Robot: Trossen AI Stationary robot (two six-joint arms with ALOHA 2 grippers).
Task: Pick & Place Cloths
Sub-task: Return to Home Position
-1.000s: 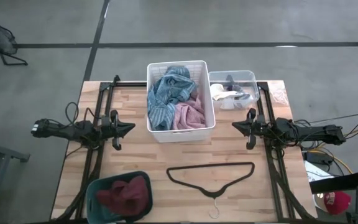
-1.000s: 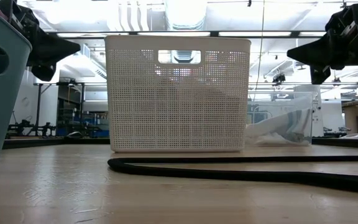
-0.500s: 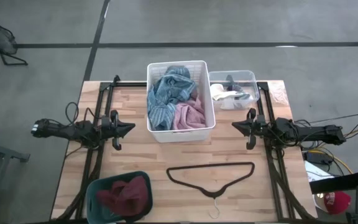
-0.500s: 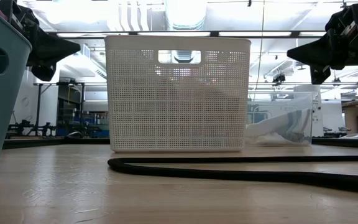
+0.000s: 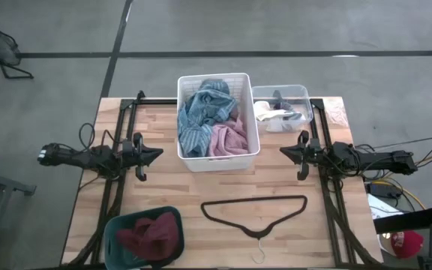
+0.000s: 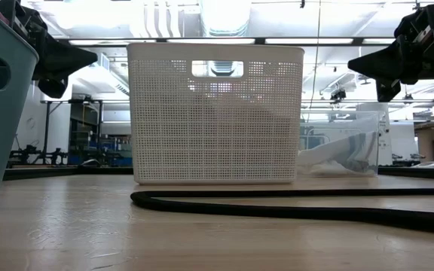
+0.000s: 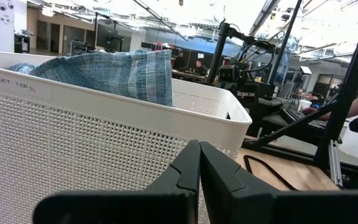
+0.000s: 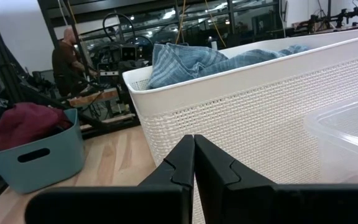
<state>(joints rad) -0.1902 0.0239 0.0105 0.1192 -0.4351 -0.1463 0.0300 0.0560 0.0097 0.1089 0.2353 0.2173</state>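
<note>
From above, your left gripper point(image 5: 158, 154) sits pinched shut and empty just left of the white basket point(image 5: 181, 120). Your right gripper point(image 5: 283, 152) mirrors it on the other side, also closed on nothing. In the basket the blue-grey cloth point(image 5: 201, 112) lies crumpled beside the pink cloth point(image 5: 227, 140). The socks point(image 5: 272, 112) rest in the clear container point(image 5: 306, 96) just right of the basket, and the maroon cloth point(image 5: 150, 234) fills the green bin point(image 5: 113, 225) at the near-left corner. Your likeliest trouble is the thin black hanger point(image 5: 253, 200), loose on the wooden table point(image 5: 163, 187) between the arms. A low sweep could hook it and drag it.

At table height, both grippers hang well above the planks. The basket point(image 6: 215, 120) is rigid perforated plastic with a slot handle. The hanger point(image 6: 277, 207) runs as a smooth dark line in front of it.

On your left wrist, the fingers point(image 7: 185, 168) meet in a tight seam. The blue-grey cloth point(image 7: 117, 71), a soft checked weave, peaks above the basket rim. A brush from an arm could probably pull it over the edge.

On your right wrist, the gripper point(image 8: 194, 138) is closed too. The maroon cloth point(image 8: 27, 118) humps above the smooth bin point(image 8: 36, 155), so a knock might spill it. The container wall point(image 8: 347, 143) looks glossy and translucent. A person point(image 8: 64, 56) stands beyond the table, well apart.
</note>
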